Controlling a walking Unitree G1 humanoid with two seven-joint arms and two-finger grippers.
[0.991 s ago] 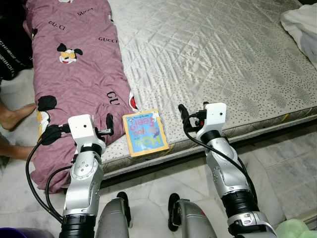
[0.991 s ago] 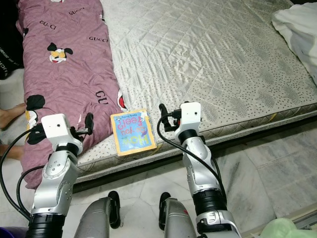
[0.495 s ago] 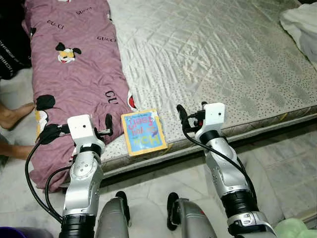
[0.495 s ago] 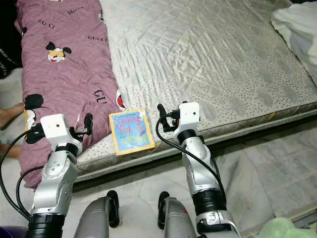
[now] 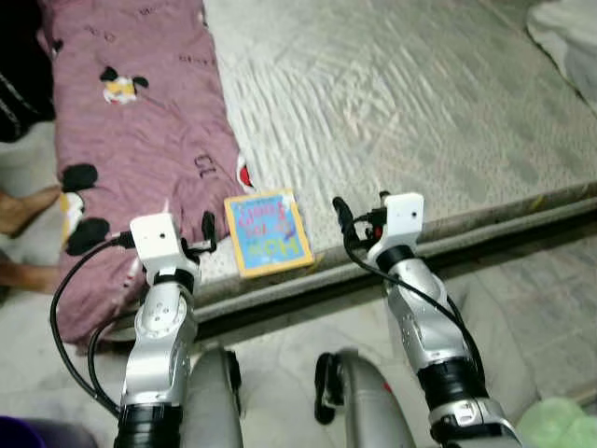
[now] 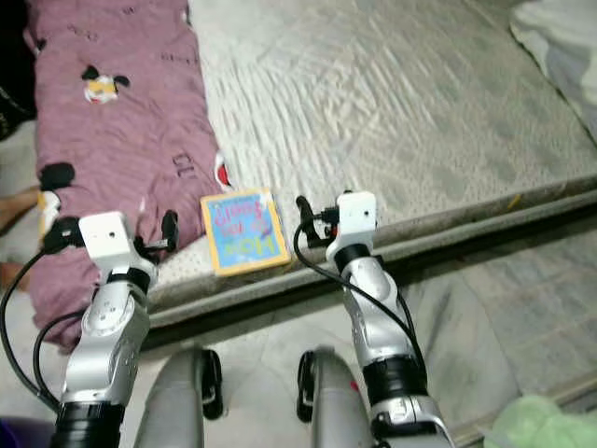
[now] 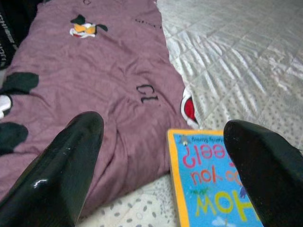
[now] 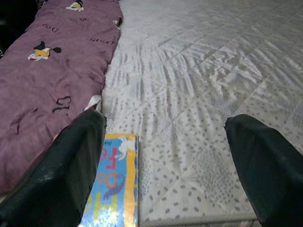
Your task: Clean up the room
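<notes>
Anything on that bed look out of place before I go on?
Yes. A children's book lies at the near edge of the mattress, beside the purple blanket that droops over the edge. A white cloth is bunched at the far right corner.

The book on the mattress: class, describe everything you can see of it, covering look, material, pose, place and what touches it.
The book is a thin children's picture book with a blue cover, a yellow border and colourful lettering that reads upside down from the robot's side. It looks like glossy card. It lies flat and closed near the front edge of the mattress, beside the purple blanket. The left gripper and right gripper hover on either side of it, both open, neither touching it.
</notes>
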